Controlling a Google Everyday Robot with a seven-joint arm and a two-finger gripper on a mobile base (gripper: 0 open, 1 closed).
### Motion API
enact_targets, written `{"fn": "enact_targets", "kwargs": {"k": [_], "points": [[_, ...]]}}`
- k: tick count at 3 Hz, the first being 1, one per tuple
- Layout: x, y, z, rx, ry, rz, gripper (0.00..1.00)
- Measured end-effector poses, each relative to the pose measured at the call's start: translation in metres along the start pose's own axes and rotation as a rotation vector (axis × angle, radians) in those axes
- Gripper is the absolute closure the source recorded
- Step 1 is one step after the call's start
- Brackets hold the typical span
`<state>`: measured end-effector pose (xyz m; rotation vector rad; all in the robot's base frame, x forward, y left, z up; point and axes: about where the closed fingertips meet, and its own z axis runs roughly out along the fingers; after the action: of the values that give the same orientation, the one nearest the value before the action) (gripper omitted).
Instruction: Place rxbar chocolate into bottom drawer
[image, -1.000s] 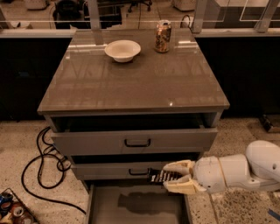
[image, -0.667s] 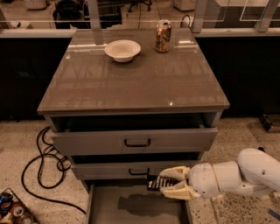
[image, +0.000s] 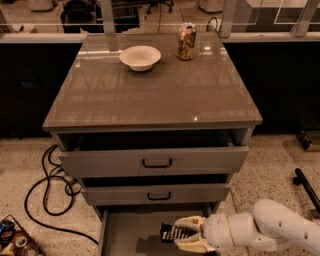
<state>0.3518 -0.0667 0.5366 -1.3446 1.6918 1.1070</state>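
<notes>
Placing step in hand, by the look of it: carry all but done, release not yet made. Low at the front of the cabinet, reaching in from the right on a fat white arm: the gripper (image: 181, 233), clamped on the rxbar chocolate (image: 170, 232), cream fingers (image: 191, 222) above and below one end of the bar, closed down to just the bar's thickness. Bar held out leftward from the fingertips, roughly level, over the open bottom drawer (image: 125, 235), above the right half of its plain grey floor. Seemingly clear of that floor, with a dark shadow beneath, though hard to say for sure whether touching or not.

Next move, as a judgement: a short drop toward the drawer floor, well inside the side walls, then parting the fingers and backing out up and to the right without dragging the wrapper along. Worth minding the middle drawer (image: 157, 194) just above and behind, with little headroom there.

As for the bar itself: small, flat, rectangular, in a shiny black wrapper with pale lettering across the face, too fine to read. Slick film, so likely to slide a touch on release; light enough to settle flat.

Elsewhere: top drawer (image: 155, 161) and middle drawer both ajar, black handles showing. Up on the counter (image: 155, 100), a white bowl (image: 140, 57) and a brown can (image: 186, 41), well apart from the action.
</notes>
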Motion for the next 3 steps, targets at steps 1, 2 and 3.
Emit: {"fn": "enact_targets", "kwargs": {"k": [1,2,3], "points": [[0.039,-0.004,0.036,0.051,0.028,0.037,1.00],[0.064,-0.023,0.067,0.088,0.044,0.061,1.00],[0.064,-0.022,0.067,0.087,0.044,0.061,1.00]]}}
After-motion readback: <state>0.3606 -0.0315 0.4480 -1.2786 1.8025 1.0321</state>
